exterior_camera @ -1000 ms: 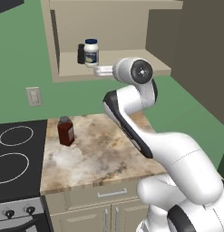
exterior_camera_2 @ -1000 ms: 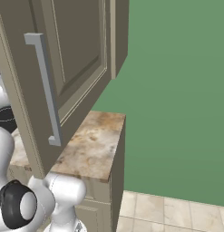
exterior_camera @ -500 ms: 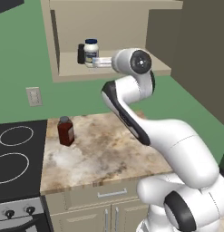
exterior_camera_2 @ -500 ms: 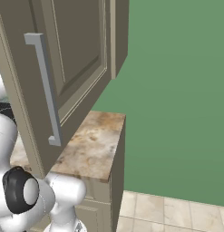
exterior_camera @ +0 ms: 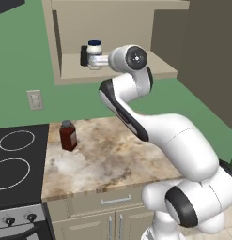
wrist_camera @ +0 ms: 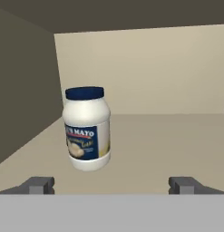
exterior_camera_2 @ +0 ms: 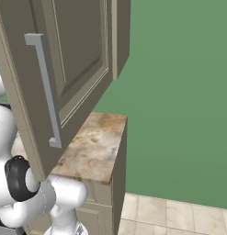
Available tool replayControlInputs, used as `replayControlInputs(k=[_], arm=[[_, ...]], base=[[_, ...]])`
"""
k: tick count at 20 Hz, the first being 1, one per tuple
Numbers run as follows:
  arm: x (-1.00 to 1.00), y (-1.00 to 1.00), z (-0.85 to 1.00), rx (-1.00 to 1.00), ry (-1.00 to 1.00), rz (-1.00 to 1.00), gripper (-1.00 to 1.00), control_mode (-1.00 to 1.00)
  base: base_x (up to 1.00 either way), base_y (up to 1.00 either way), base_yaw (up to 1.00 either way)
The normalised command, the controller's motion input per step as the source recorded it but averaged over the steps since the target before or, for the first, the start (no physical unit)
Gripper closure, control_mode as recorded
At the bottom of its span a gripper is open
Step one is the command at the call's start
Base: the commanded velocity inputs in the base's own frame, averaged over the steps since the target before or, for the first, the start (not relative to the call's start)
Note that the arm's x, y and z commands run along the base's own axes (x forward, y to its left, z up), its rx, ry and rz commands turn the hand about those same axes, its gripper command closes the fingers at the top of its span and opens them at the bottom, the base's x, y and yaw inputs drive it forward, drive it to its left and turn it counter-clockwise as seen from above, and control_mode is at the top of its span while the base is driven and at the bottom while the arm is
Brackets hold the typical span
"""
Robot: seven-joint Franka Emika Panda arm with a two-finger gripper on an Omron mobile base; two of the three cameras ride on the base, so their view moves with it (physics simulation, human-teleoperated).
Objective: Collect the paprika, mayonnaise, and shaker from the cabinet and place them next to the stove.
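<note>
Mayonnaise [wrist_camera: 86, 128] upright on cabinet [exterior_camera: 155, 65] shelf, pincer [wrist_camera: 111, 185] spread wide, ungripped; paprika [exterior_camera: 67, 135] on counter.

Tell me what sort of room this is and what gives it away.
A home kitchen, rendered rather than real: a black cooktop beside a marbled counter, an open wall cabinet holding a mayonnaise jar, and drawer-and-door units under the counter.
</note>
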Motion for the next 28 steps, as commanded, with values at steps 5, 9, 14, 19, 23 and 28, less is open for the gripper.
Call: replayControlInputs(k=[5,9,14,19,23,28], arm=[[0.23,0.0,0.06,0.0,0.0,0.0,-1.0,-1.0],[0.23,0.0,0.13,0.01,0.0,0.0,-1.0,-1.0],[0.28,0.0,0.12,0.01,0.0,0.0,-1.0,-1.0],[0.29,0.05,0.05,0.0,0.0,0.0,-1.0,-1.0],[0.25,0.09,0.03,0.0,0.0,0.0,-1.0,-1.0],[0.17,0.29,0.0,0.0,0.0,0.0,-1.0,-1.0]], base=[[0.0,0.0,0.0],[0.0,0.0,0.0],[0.0,0.0,0.0],[0.0,0.0,0.0],[0.0,0.0,0.0],[0.0,0.0,0.0]])
